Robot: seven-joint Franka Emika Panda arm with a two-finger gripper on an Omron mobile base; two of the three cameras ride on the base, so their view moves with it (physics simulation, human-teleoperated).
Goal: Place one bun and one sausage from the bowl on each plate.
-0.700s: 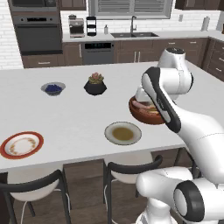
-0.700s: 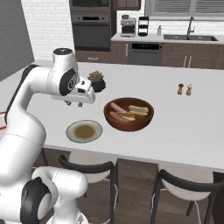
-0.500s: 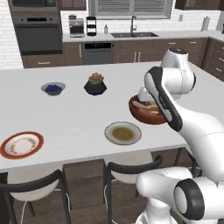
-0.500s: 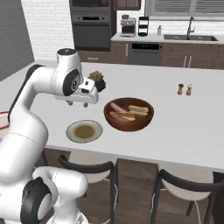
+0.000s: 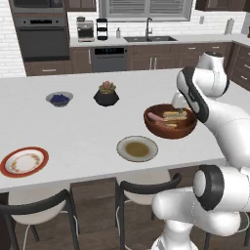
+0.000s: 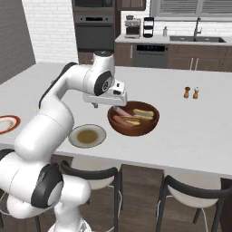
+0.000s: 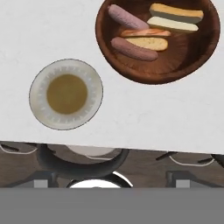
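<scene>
**Bowl still full, both plates bare**

The reddish-brown bowl [image 7: 159,41] sits on the white bench [image 5: 73,132], holding buns and sausages. Just beside it lies the grey plate [image 7: 66,94]. The orange-rimmed plate [image 5: 24,161], far left, is seen from the left base. The tool [image 6: 108,105] hangs wide, empty.

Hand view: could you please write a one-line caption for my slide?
Looking down at the reddish-brown bowl of buns and sausages beside the empty grey plate on the white counter.
</scene>
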